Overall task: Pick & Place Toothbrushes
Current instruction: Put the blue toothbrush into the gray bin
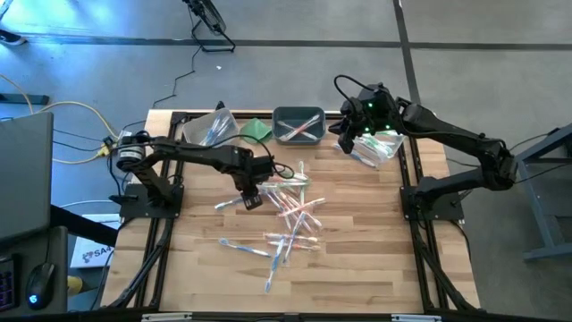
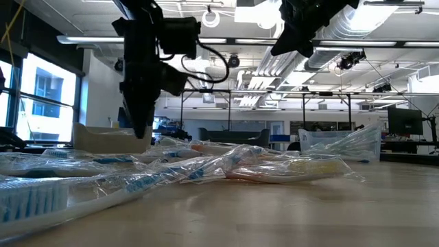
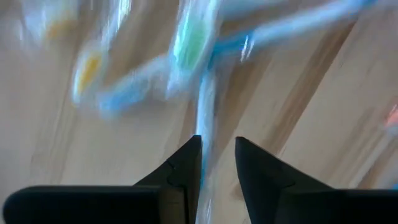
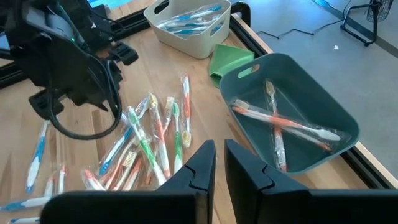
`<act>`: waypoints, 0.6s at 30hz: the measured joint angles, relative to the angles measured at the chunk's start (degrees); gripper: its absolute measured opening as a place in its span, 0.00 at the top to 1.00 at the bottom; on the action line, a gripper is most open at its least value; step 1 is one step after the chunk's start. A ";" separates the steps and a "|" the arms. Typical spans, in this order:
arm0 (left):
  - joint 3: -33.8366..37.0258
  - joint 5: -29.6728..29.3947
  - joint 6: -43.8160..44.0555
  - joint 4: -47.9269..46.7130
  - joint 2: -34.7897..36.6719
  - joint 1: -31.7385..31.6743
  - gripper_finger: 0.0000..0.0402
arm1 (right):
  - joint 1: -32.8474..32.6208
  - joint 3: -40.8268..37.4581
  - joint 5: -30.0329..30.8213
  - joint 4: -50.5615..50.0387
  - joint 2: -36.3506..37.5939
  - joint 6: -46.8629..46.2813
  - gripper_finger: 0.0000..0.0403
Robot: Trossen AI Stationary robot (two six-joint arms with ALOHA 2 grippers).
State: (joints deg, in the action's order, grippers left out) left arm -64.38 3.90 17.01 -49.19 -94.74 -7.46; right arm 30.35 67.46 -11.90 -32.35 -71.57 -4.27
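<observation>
Left wrist view: my left gripper is still above a blue toothbrush, fingers part-closed, no grasp yet. Next I must pinch firmly, lift. Right gripper clenched, empty, far right.

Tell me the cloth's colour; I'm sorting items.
Green; the cloth shows best in the right wrist view.

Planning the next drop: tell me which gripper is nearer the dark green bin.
Right. The right gripper hovers just beside the dark green bin, toward the clear bin. The left gripper is farther off, down over the loose toothbrushes mid-table.
</observation>
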 joint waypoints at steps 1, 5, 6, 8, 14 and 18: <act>0.01 0.03 0.01 0.01 -0.67 0.00 0.77 | 0.00 0.00 -0.02 -0.10 0.00 -0.02 0.93; 0.02 0.11 0.01 -1.14 -2.59 0.02 0.77 | 0.00 0.00 0.00 -0.31 -0.01 -0.33 0.93; -0.03 0.22 0.01 -0.37 -3.02 0.06 0.77 | 0.00 -0.01 0.00 -0.38 -0.02 -0.38 0.93; 0.05 0.00 -0.07 -2.03 -3.48 0.07 0.77 | 0.00 -0.02 0.00 -0.40 -0.02 -0.42 0.93; 0.04 0.04 -0.21 -0.99 -5.70 0.13 0.77 | 0.00 -0.02 1.66 -0.40 -0.02 -0.44 0.93; 0.02 0.03 -0.21 -0.22 -6.50 0.13 0.77 | 0.00 -0.02 3.18 -0.42 -0.02 -0.46 0.93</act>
State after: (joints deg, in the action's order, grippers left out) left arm -64.35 3.93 16.80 -49.41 -101.23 -7.33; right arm 30.35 67.44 -8.73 -32.77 -71.59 -4.73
